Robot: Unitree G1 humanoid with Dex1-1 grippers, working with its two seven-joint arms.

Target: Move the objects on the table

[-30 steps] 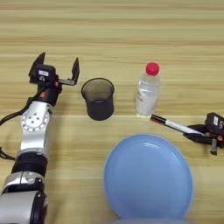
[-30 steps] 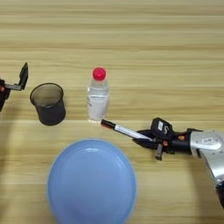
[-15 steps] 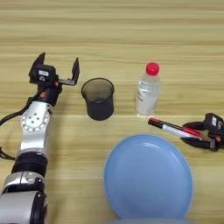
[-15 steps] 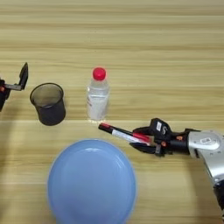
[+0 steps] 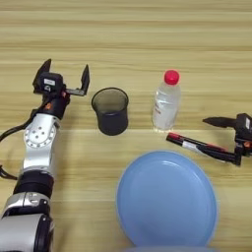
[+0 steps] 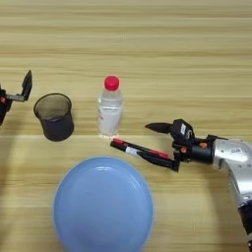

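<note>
A dark translucent cup (image 5: 110,111) stands upright left of centre on the table (image 5: 147,29). To its right stands a clear bottle (image 5: 166,101) with a red cap. In front of the bottle a white marker (image 6: 142,151) lies flat, black end toward the bottle. Its red-and-white end lies by the lower finger of my right gripper (image 6: 161,146). That gripper is open, its upper finger spread well clear of the marker. My left gripper (image 5: 65,73) is open just left of the cup, with nothing between its fingers.
A large light-blue plate (image 5: 167,198) lies at the near edge, just in front of the marker. My left forearm (image 5: 39,142) runs down the left side.
The right gripper has opened: its upper finger has swung away from the marker. The marker has shifted slightly toward the plate and lies flat. The left arm has not moved.
</note>
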